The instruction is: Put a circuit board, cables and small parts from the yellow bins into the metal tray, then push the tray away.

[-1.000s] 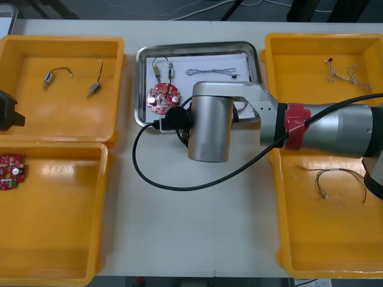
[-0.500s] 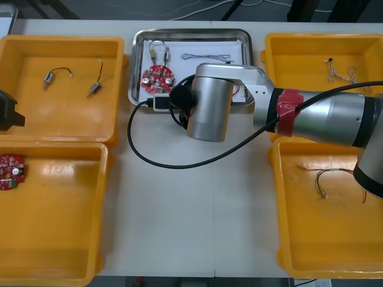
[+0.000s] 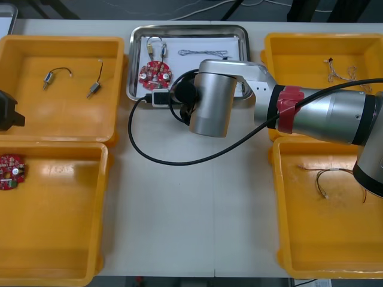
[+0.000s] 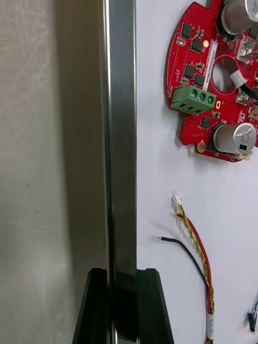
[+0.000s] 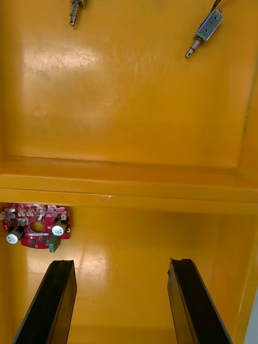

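Right pincer point(image 4: 122, 279) clamps tray point(image 4: 121, 134) at near rim, tray close to tabletop point(image 3: 179, 209) far edge; left pincer point(image 5: 122, 266) wide open, empty, over bins point(image 5: 134, 177).

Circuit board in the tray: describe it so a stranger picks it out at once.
Find the metal tray at the table's far middle, its near rim pinched by the right gripper. Inside, towards its left end, lies a round red circuit board. Its neighbours there are thin cables, and the other red board sits in the near left yellow bin.
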Robot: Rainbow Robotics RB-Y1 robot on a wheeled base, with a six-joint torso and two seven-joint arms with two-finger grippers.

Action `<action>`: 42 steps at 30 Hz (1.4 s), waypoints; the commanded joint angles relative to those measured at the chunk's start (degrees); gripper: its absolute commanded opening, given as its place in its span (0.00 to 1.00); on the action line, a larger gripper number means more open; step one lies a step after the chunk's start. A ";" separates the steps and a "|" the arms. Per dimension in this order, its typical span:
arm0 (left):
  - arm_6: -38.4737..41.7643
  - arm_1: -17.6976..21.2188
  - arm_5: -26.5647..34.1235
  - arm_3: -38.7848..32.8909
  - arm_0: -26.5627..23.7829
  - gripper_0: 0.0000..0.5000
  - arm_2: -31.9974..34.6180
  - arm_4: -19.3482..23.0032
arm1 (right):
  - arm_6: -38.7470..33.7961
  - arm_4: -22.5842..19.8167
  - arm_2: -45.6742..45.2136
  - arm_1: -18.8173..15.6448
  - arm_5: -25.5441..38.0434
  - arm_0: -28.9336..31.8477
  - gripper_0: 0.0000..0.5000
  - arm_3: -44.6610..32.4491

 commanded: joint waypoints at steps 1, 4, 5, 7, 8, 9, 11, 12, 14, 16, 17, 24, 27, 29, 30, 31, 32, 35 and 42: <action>2.54 1.32 0.36 -1.39 0.64 1.00 -0.58 0.34 | 1.37 0.27 -2.05 1.20 -0.69 -3.51 0.00 -0.25; 2.54 1.32 0.36 -1.39 0.64 1.00 -0.58 0.34 | 1.54 0.27 -2.05 1.20 -0.69 -3.51 0.18 -0.34; 2.54 1.32 0.36 -1.39 0.64 1.00 -0.58 0.34 | 1.63 0.18 -2.05 1.11 -0.69 -3.51 0.18 -0.52; 2.54 1.32 0.36 -1.39 0.64 1.00 -0.58 0.34 | 1.81 0.18 -2.05 1.11 -0.69 -3.51 0.59 -0.60; 2.54 1.32 0.36 -1.39 0.64 1.00 -0.58 0.34 | 1.98 0.18 -2.05 1.11 -0.52 -3.51 0.73 -0.69; 2.54 1.32 0.36 -1.39 0.64 1.00 -0.58 0.34 | 2.07 0.18 -2.05 1.11 -0.52 -3.51 0.81 -0.69; 2.54 1.32 0.36 -1.39 0.64 1.00 -0.58 0.34 | 2.25 0.18 -2.05 1.02 0.18 -3.51 1.00 -0.69; 2.54 1.32 0.36 -1.39 0.64 1.00 -0.58 0.34 | 2.33 0.18 -2.05 1.02 0.54 -3.51 1.00 -0.69; 2.54 1.32 0.36 -1.39 0.64 1.00 -0.58 0.34 | 2.77 0.18 -2.05 0.76 1.85 -3.68 1.00 -1.13; 2.54 1.32 0.36 -1.39 0.64 1.00 -0.58 0.34 | 3.04 0.18 -2.40 0.58 3.79 -3.68 1.00 -2.19; 2.54 1.32 0.36 -1.39 0.64 1.00 -0.58 0.34 | 3.13 0.18 -2.84 0.49 5.55 -3.68 1.00 -3.15; 2.54 1.32 0.36 -1.39 0.64 1.00 -0.58 0.34 | 4.18 -1.31 -6.09 -0.21 14.86 -3.59 1.00 -8.16; 2.54 1.32 0.36 -1.39 0.64 1.00 -0.58 0.34 | 4.36 -2.37 -7.32 -0.82 18.11 -3.59 1.00 -10.18; 2.54 1.32 0.36 -1.39 0.64 1.00 -0.58 0.34 | 4.18 -3.42 -8.64 -1.18 21.19 -3.42 1.00 -11.77; 2.54 1.32 0.36 -1.39 0.64 1.00 -0.58 0.34 | 4.09 -3.95 -9.43 -1.26 22.33 -3.24 1.00 -12.38; 2.54 1.32 0.36 -1.39 0.64 1.00 -0.58 0.34 | 3.92 -4.83 -10.66 -1.35 23.91 -2.98 1.00 -13.00; 2.54 1.32 0.36 -1.39 0.64 1.00 -0.58 0.34 | 3.83 -5.27 -11.37 -1.44 24.71 -2.72 1.00 -13.35; 2.54 1.32 0.36 -1.39 0.64 1.00 -0.58 0.34 | 3.48 -7.82 -15.32 -1.53 28.66 -1.48 1.00 -14.31; 2.54 1.32 0.36 -1.39 0.64 1.00 -0.58 0.34 | -1.09 -12.83 -23.41 -1.97 37.19 1.33 1.00 -15.28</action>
